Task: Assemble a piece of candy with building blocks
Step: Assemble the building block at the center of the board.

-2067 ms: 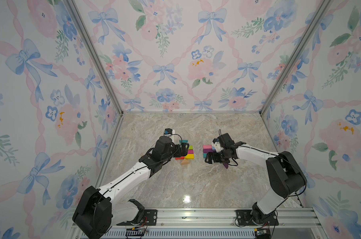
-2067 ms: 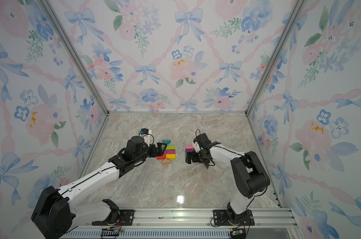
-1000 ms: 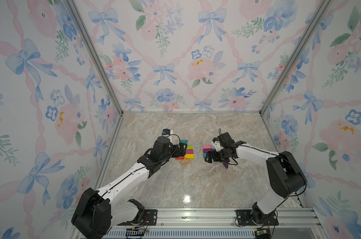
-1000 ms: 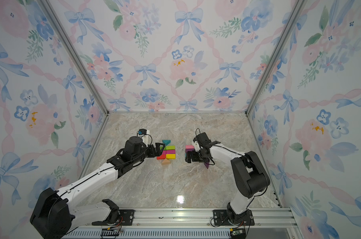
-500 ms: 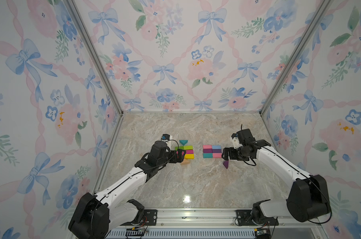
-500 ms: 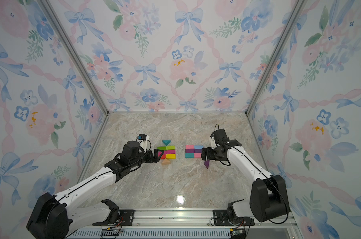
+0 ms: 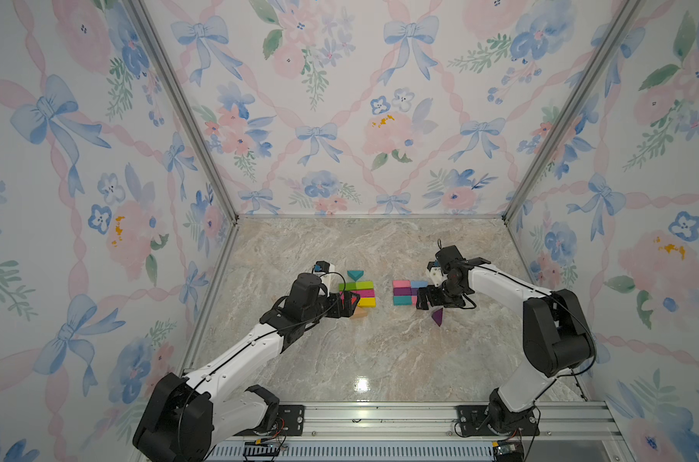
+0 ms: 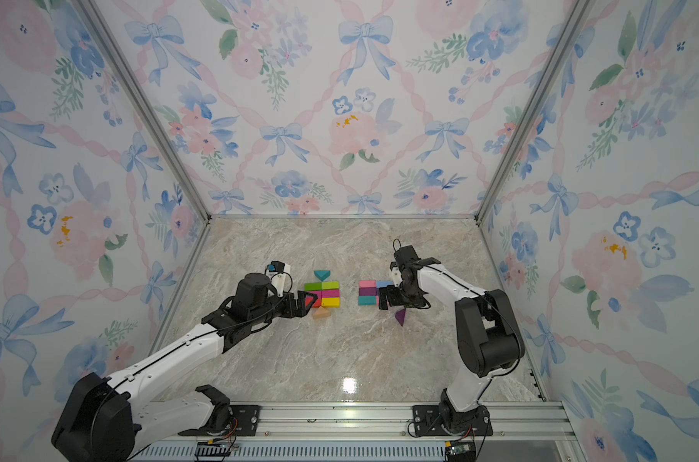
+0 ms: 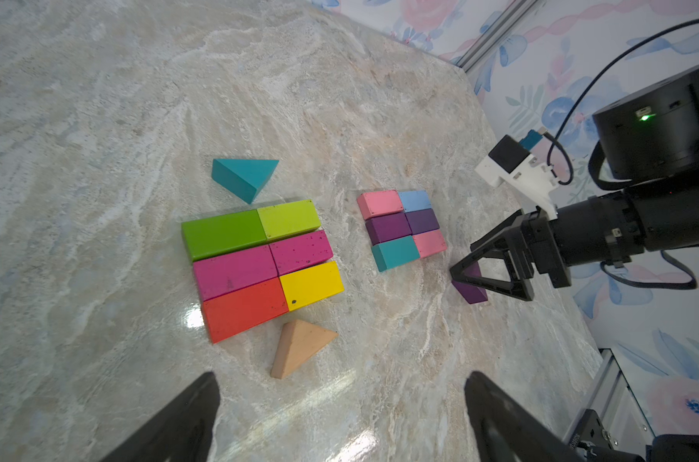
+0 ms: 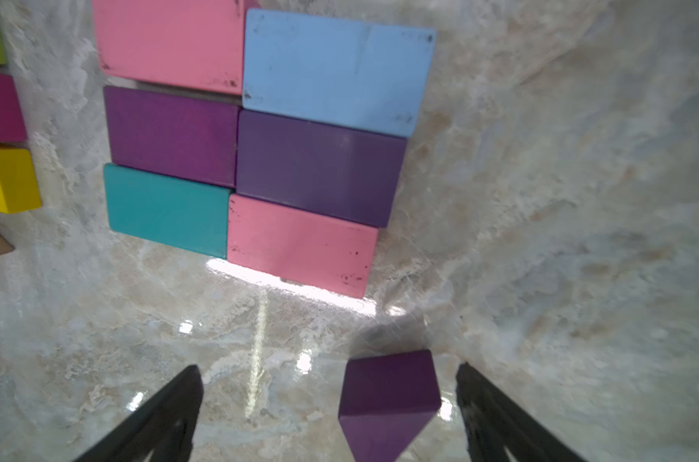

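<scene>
candy ends not yet fitted

the right tool, spread wide and empty, brackets the purple wedge on the table, probably to push it against the pink-purple panel of building blocks. the left tool, also wide and empty, faces the tan wedge.

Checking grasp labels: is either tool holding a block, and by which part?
Nothing is held. The left tool and right tool are both open; the purple wedge lies loose between the right tool's jaws, not gripped.
</scene>
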`<state>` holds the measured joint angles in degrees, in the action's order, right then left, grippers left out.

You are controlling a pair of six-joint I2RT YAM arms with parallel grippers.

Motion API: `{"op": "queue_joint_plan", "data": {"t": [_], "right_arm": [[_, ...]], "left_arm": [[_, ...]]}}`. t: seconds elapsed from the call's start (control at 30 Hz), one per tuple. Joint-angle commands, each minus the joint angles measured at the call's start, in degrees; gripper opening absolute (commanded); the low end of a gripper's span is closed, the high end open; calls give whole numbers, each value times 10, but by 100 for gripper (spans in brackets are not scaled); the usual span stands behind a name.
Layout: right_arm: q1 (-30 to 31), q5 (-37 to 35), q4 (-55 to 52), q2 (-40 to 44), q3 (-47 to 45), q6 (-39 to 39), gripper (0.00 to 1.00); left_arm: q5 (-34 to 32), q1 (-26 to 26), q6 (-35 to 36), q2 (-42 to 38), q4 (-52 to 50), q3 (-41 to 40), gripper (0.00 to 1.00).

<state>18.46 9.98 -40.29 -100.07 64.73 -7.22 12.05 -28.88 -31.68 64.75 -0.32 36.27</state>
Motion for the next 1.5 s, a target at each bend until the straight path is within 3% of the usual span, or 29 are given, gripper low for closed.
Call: {"op": "queue_joint_plan", "data": {"t": [0.0,0.27,0.67,1.0,1.27,1.47], "right_arm": [[7,12,0,-22,7,14,100],[13,5,3,11,-38,-4,98],[84,8,30,78,-113,-75,95],[162,17,47,99,-99,-107,95],[141,-112,-50,182,-89,-112,97],[94,-117,-19,181,-117,-101,99]], "left_arm": [[13,10,2,-6,1,-10,98],[23,27,-4,-12,0,-10,98],[39,42,-1,-36,0,-24,98],[72,81,7,-43,-2,-24,98],[88,88,16,-39,-9,-17,98],[86,33,18,-17,-13,0,98]]}}
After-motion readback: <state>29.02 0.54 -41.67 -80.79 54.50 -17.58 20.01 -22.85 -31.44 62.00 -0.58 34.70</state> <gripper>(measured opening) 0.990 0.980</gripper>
